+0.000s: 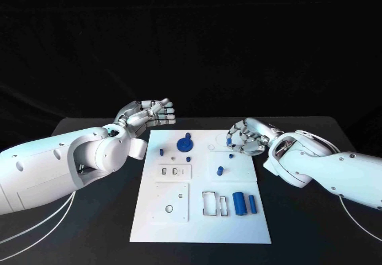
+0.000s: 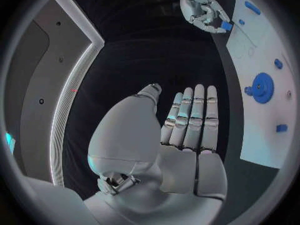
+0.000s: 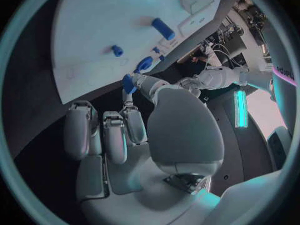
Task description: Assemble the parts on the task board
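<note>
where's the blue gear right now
The blue gear sits near the far edge of the white board in the head view, left of centre, nearer the left hand than the right hand.

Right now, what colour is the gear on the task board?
Blue; the gear on the white task board shows best in the left wrist view.

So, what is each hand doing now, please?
Left hand: open, holding nothing.
Right hand: pinching a small blue part.

white task board, blue parts, black table, silver right hand
</note>
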### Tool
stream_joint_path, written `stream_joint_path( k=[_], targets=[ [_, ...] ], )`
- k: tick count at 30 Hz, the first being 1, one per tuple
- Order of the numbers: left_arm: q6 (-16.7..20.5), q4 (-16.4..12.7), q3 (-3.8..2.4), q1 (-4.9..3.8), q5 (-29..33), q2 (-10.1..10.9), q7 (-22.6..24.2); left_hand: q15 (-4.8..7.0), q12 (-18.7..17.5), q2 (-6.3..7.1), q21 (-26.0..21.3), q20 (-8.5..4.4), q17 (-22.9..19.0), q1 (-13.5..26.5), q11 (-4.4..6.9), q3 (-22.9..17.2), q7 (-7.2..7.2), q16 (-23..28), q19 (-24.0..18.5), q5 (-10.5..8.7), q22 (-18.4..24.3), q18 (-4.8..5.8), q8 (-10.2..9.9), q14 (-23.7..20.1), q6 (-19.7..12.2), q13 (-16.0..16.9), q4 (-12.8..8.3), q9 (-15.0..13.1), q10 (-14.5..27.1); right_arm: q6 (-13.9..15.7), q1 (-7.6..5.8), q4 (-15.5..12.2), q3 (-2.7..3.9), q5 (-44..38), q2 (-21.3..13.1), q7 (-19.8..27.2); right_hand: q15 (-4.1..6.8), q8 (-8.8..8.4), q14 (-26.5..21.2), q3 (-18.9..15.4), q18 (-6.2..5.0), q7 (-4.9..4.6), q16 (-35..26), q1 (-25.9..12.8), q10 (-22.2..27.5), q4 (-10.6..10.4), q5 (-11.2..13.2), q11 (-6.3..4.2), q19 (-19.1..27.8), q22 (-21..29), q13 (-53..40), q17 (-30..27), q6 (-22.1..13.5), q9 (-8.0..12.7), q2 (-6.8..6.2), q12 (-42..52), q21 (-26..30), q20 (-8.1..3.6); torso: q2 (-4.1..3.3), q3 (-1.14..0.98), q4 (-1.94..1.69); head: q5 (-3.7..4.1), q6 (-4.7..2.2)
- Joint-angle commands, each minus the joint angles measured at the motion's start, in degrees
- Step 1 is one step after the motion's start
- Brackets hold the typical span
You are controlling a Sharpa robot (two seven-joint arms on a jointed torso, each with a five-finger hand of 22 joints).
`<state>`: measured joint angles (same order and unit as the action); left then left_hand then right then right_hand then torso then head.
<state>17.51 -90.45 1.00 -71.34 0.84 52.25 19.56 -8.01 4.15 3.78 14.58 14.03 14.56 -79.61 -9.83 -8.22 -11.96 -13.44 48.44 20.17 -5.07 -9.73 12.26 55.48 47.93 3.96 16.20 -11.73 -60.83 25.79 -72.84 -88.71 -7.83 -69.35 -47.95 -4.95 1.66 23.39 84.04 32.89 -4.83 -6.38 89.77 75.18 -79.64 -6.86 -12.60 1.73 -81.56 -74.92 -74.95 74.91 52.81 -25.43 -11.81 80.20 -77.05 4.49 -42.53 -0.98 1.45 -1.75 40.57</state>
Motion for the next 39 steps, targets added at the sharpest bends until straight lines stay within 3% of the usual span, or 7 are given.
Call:
stream_joint_path(
  k=[1,5,9,14,23,29,39],
  targets=[
    [-0.8,0.5,0.00,0.03,-0.1,-0.2,0.5,-0.08,-0.3,-0.59,-0.3,0.22,0.1,-0.1,-0.21,0.1,-0.33,0.2,-0.3,-0.06,0.1,-0.55,-0.2,-0.4,-0.2,0.1,-0.3,0.1,-0.2,0.0,-0.41,-1.8,0.00,-2.4,1.0,-5.4,0.50,0.39,6.0,0.2,1.03,0.49,0.2,-0.3,-0.1,-0.1,0.2,-0.23,-0.1,-1.9,-1.0,15.1,0.6,-0.4,0.19,0.4,-0.4,-0.35,0.51,0.34,-0.16,-0.06,0.15],
    [-0.7,1.8,0.04,0.07,0.0,-0.6,0.6,-0.08,-0.3,-0.59,-0.3,0.22,0.1,-0.1,-0.21,0.1,-0.33,0.2,-0.3,-0.06,0.1,-0.55,-0.2,-0.4,-0.2,0.1,-0.3,0.1,-0.2,0.1,-0.75,-2.8,0.00,-3.6,3.6,-7.8,0.52,0.38,6.0,0.3,1.05,0.51,0.2,-0.3,-0.1,-0.2,0.2,-0.25,-0.1,-1.9,-1.0,15.1,0.6,-0.4,0.27,0.4,-0.4,-0.37,0.95,0.52,-0.37,-0.52,0.61],
    [-0.7,2.8,0.08,0.14,0.0,-0.8,0.7,-0.08,-0.3,-0.59,-0.3,0.22,0.1,-0.1,-0.21,0.1,-0.33,0.2,-0.3,-0.07,0.1,-0.55,-0.2,-0.4,-0.2,0.1,-0.3,0.1,-0.2,-0.1,-0.82,-2.6,-0.04,-4.2,6.7,-9.4,0.53,0.39,6.0,0.3,1.05,0.53,0.2,-0.3,-0.1,-0.2,0.2,-0.27,-0.1,-1.9,-1.0,15.1,0.6,-0.4,0.31,0.4,-0.4,-0.38,1.23,0.63,-0.43,-0.93,0.82],
    [-0.7,3.8,0.12,0.19,0.0,-1.2,0.8,-0.09,-0.3,-0.58,-0.3,0.23,0.1,-0.1,-0.21,0.1,-0.32,0.2,-0.3,-0.07,0.1,-0.55,-0.2,-0.5,-0.2,0.1,-0.3,0.0,-0.2,-0.6,-0.55,-1.7,-0.21,-5.8,11.1,-11.2,0.54,0.38,6.0,0.3,1.04,0.54,0.2,-0.3,-0.2,-0.1,0.2,-0.28,-0.1,-1.9,-1.0,15.1,0.6,-0.4,0.33,0.4,-0.4,-0.39,1.48,0.92,-0.63,-1.22,1.12],
    [-0.7,4.7,0.17,0.21,0.0,-1.7,0.8,-0.09,-0.3,-0.59,-0.3,0.23,0.1,-0.1,-0.21,0.1,-0.32,0.2,-0.3,-0.07,0.1,-0.55,-0.2,-0.5,-0.2,0.1,-0.3,0.0,-0.2,-2.2,1.76,0.5,-0.69,-9.3,17.1,-14.0,0.58,0.30,6.0,0.3,0.98,0.54,0.2,-0.5,0.0,-0.2,0.0,-0.30,0.0,-1.7,-0.8,15.1,0.6,-0.4,0.35,0.3,-0.2,-0.44,1.55,1.10,-0.52,-1.94,1.59],
    [-0.7,4.7,0.18,0.21,0.0,-1.8,0.8,-0.09,-0.3,-0.59,-0.3,0.23,0.1,-0.1,-0.21,0.1,-0.32,0.2,-0.3,-0.07,0.1,-0.55,-0.2,-0.5,-0.2,0.1,-0.3,0.0,-0.2,-3.2,3.25,1.4,-0.88,-10.8,18.9,-15.3,0.59,0.28,6.0,0.3,0.95,0.54,0.2,-0.6,0.1,-0.2,0.0,-0.30,0.1,-1.6,-0.7,15.1,0.6,-0.4,0.35,0.2,-0.1,-0.44,1.46,1.04,-0.65,-2.08,1.88],
    [-0.9,4.5,0.18,0.20,0.0,-1.9,0.7,-0.09,-0.3,-0.59,-0.3,0.23,0.1,-0.1,-0.21,0.1,-0.32,0.2,-0.3,-0.07,0.1,-0.55,-0.2,-0.5,-0.2,0.1,-0.3,0.0,-0.2,-3.8,5.10,1.9,-0.99,-13.1,20.3,-16.0,0.61,0.21,6.0,0.2,0.97,0.54,0.2,-0.9,0.0,-0.3,-0.1,-0.30,0.0,-1.7,-0.8,15.1,0.5,-0.4,0.24,0.2,-0.1,-0.48,1.41,0.84,-0.57,-2.43,2.47]
  ],
)
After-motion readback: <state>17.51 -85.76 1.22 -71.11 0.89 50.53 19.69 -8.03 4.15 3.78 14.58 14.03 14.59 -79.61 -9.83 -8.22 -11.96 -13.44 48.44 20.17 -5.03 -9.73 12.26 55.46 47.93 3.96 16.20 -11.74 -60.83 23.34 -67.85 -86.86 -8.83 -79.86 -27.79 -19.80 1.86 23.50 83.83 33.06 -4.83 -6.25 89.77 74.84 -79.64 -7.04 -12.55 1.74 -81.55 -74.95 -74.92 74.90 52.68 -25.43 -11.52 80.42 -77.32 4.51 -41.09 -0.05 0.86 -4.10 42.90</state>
